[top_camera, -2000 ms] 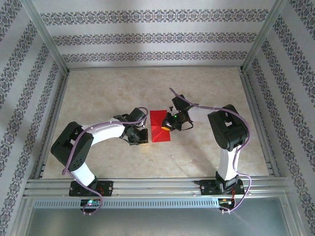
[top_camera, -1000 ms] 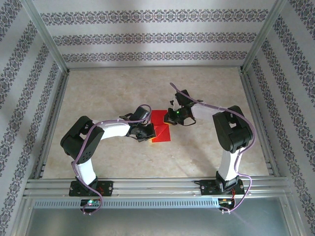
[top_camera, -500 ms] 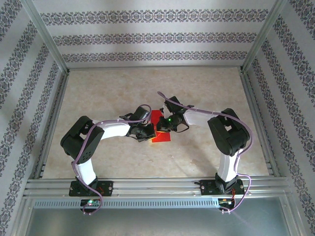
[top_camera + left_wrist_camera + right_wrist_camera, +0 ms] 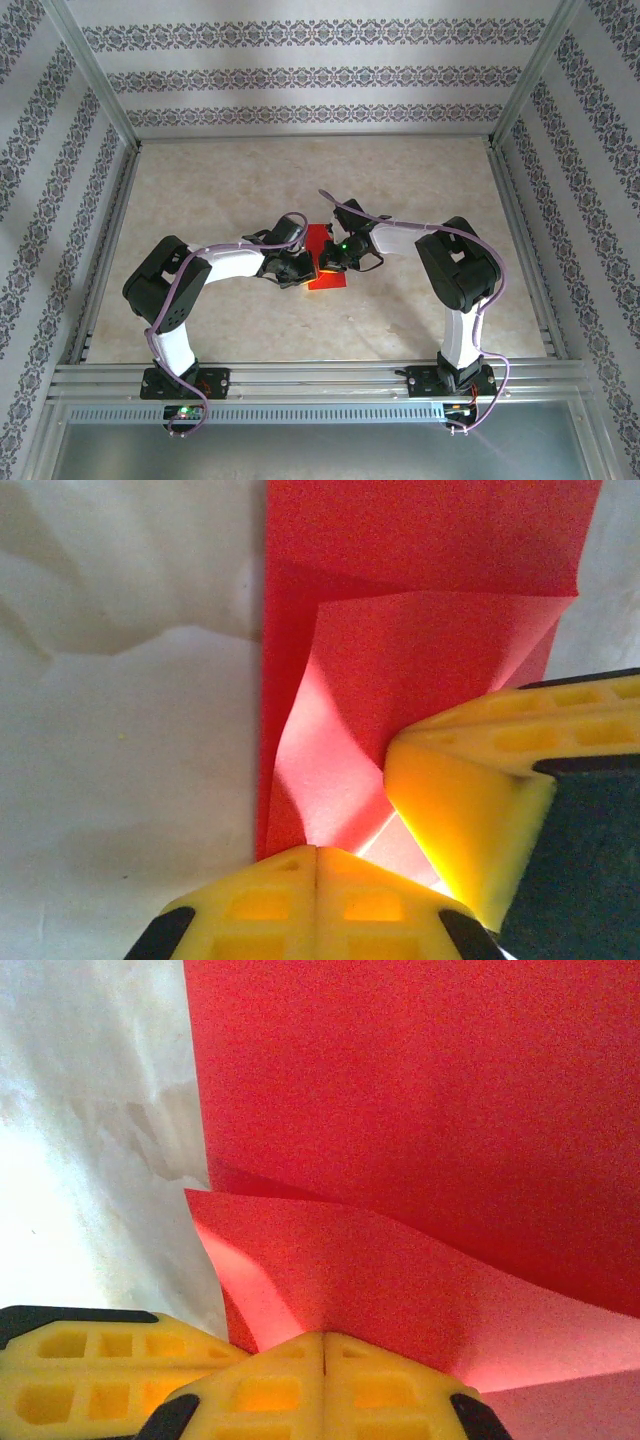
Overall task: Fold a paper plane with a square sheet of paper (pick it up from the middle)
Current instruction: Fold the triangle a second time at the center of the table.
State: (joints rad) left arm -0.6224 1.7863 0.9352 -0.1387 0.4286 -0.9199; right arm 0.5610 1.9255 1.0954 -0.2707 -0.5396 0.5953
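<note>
Left gripper (image 4: 317, 855) and right gripper (image 4: 325, 1340) closed, side by side at overhead-frame centre.
Bright red square sheet of paper (image 4: 420, 540) beneath, one folded flap bowed.

A pale marbled tabletop (image 4: 220, 175) lies in the middle; floral-striped wallpaper (image 4: 320, 75) stands at 12, 9 and 3 o'clock; aluminium rails (image 4: 320, 378) and a slotted strip (image 4: 320, 412) run at 6 o'clock

The left arm (image 4: 225, 262) reaches rightward and the right arm (image 4: 400, 237) leftward, both bent at the elbow. The left gripper (image 4: 300, 268) and right gripper (image 4: 328, 257) sit low, just beside each other, each with its jaws closed together.
</note>
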